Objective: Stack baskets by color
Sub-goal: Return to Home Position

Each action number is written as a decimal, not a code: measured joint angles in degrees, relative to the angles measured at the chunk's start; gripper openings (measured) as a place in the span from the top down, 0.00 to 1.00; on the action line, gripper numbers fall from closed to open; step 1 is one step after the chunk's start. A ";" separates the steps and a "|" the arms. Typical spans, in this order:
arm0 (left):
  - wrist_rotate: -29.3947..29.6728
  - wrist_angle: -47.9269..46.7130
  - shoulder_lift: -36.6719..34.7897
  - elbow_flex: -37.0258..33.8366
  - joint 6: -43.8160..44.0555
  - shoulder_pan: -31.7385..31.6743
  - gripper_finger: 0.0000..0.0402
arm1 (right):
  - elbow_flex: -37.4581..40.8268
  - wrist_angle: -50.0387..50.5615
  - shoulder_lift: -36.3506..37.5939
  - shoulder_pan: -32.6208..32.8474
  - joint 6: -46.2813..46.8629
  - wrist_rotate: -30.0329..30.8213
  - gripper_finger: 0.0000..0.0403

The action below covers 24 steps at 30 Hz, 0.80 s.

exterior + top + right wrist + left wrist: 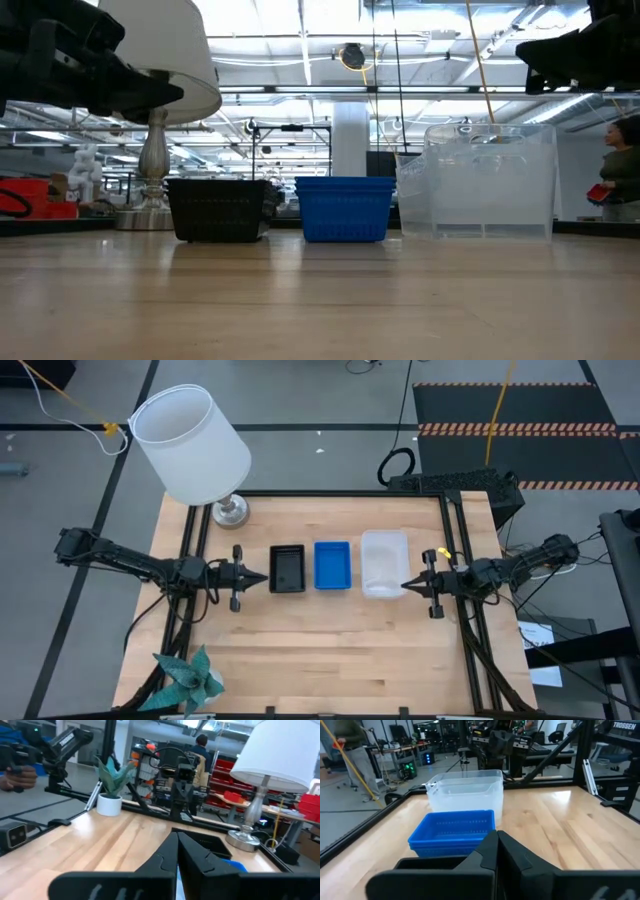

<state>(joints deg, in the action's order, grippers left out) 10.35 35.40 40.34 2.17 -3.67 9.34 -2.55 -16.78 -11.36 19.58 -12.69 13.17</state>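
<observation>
High view: three stacks of baskets were seen in a row across the middle of the worktop (330,650), the black stack (287,569) on the left, the blue stack (332,564) between, and the clear stack (384,563) on the right, close together but apart. The left end effector (265,576) was held just beside the black stack and the right end effector (403,586) just beside the clear stack. Both were clenched to a point, with nothing grasped. A lamp (195,445) and a potted plant (190,678) were left on the worktop's left side.

Low view: thin upright walls were shown on all three stacks, and the clear stack was seen to rise highest. The baskets were judged light, stiff and smooth, likely to slide on the wood if nudged. A pinch over one wall's rim was judged the best hold.

Left wrist view: the pressed-together fingers were seen over the black rim, with the blue and clear stacks lined up beyond.

Right wrist view: closed fingers were shown again, with the lamp and plant beyond.
</observation>
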 joint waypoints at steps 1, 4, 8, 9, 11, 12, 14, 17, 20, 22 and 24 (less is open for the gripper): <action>0.00 -0.02 0.01 0.00 0.22 0.00 0.98 | 0.04 0.25 0.25 -0.50 -0.04 -0.02 1.00; 0.00 -0.10 0.02 0.00 0.42 0.00 0.99 | 0.07 1.44 0.92 -2.29 -0.28 -1.64 1.00; 0.00 -0.13 0.02 0.00 1.36 0.00 0.98 | 0.09 2.60 2.17 -4.88 -0.22 -4.56 1.00; 0.00 -0.13 0.02 0.00 1.54 0.00 0.98 | 0.11 3.15 2.53 -5.34 -0.14 -4.49 1.00; 0.02 -0.15 0.02 0.00 2.18 0.00 0.97 | 0.15 3.89 3.26 -6.30 0.13 -4.24 1.00; 0.02 -0.15 0.02 0.00 2.34 0.00 0.97 | 0.15 3.92 3.52 -6.75 0.44 -4.23 1.00; 0.02 -0.17 0.02 0.00 2.45 0.00 0.98 | 0.15 4.00 4.02 -7.52 0.90 -4.24 1.00; 0.02 -0.45 0.02 0.00 2.49 0.00 0.99 | 0.17 4.80 4.70 -8.59 0.19 -3.86 1.00; 0.02 -0.53 0.02 0.00 2.49 0.00 0.98 | 0.20 5.26 5.50 -9.97 0.19 -2.69 1.00; 0.04 -0.75 0.02 0.00 2.48 0.00 0.98 | 0.20 5.14 6.07 -10.69 0.15 -2.80 1.00; 0.05 -1.06 0.02 0.00 2.47 0.00 0.99 | 0.20 5.28 6.65 -11.15 0.20 -2.88 1.00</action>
<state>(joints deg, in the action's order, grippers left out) 10.40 34.33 40.36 2.17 -1.19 9.34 -2.35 -11.50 -4.71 8.43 -12.49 10.29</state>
